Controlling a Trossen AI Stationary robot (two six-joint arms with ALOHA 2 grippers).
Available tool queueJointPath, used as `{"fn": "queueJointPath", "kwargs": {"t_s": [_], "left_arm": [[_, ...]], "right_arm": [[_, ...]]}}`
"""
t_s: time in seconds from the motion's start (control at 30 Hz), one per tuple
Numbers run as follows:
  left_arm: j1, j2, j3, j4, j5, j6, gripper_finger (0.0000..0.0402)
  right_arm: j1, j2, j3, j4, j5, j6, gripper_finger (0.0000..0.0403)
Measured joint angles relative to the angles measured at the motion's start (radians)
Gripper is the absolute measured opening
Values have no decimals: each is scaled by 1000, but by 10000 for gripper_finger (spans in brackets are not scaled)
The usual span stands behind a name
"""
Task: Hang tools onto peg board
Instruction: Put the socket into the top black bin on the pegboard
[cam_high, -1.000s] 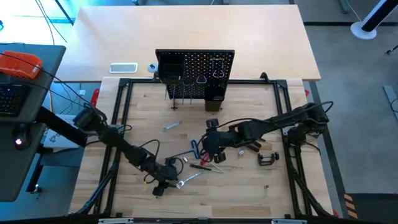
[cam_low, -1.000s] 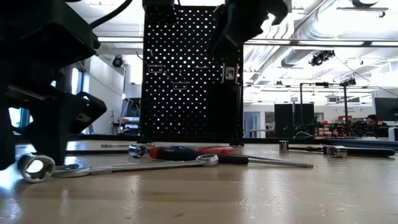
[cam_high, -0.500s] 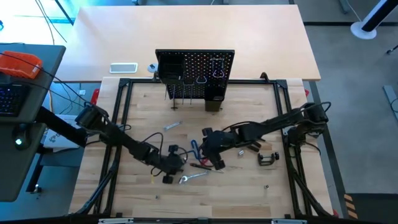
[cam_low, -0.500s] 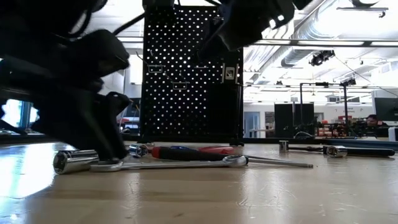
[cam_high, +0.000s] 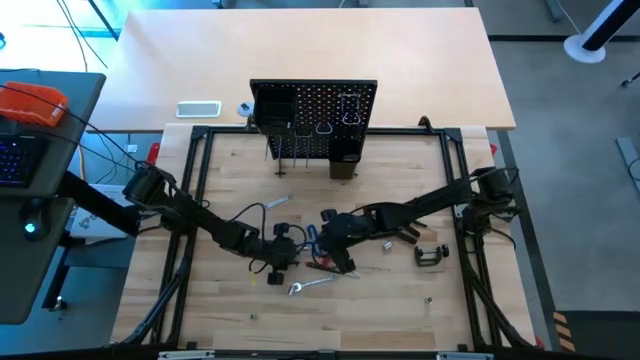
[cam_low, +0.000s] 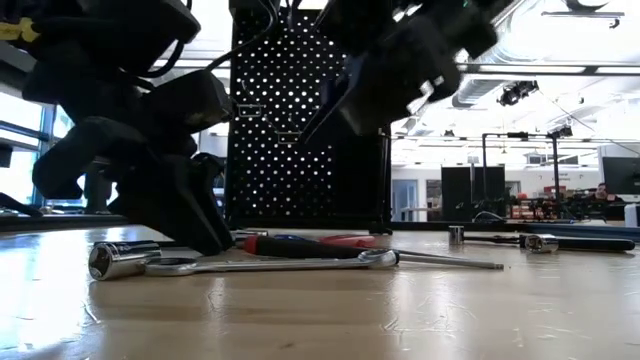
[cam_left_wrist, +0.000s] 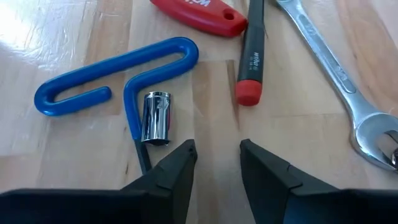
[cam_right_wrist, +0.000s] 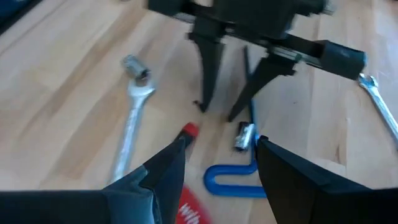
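The left gripper (cam_left_wrist: 216, 163) hovered, its 2 fingers spread and empty, over the blue-handled T hex key (cam_left_wrist: 118, 70) lying just beyond its fingertips. The right gripper (cam_right_wrist: 217, 163) descended opposite, spread. Next: lower and pinch the key.

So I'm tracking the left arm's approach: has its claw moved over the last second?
Yes. In the high view the left claw has shifted toward the peg board and rightward, from beside the long wrench to the blue T hex key.
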Motion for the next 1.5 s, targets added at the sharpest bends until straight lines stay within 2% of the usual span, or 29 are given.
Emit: {"fn": "queueJointPath", "kwargs": {"t_s": [0.23, 0.37, 0.57, 0.93, 1.27, 1.37, 1.5], "left_arm": [[0, 0, 0, -4, -10, 1, 121], [13, 1, 0, 8, -21, 17, 121], [60, 2, -1, 20, -33, 27, 121], [112, 2, -2, 75, 22, 56, 121], [120, 2, -2, 94, 39, 61, 121], [120, 1, -2, 95, 39, 62, 121], [120, 1, -1, 92, 39, 62, 121]], "right_arm": [[-37, 69, 0, 82, 6, 25, 193], [-56, 115, 0, 133, -65, 57, 193], [-57, 182, 1, 189, -72, 65, 193], [-68, 216, 5, 210, 64, 51, 192], [-83, 260, 8, 221, 20, 103, 191], [-83, 272, 10, 233, 28, 121, 179], [-82, 270, 9, 247, 47, 101, 138]]}}
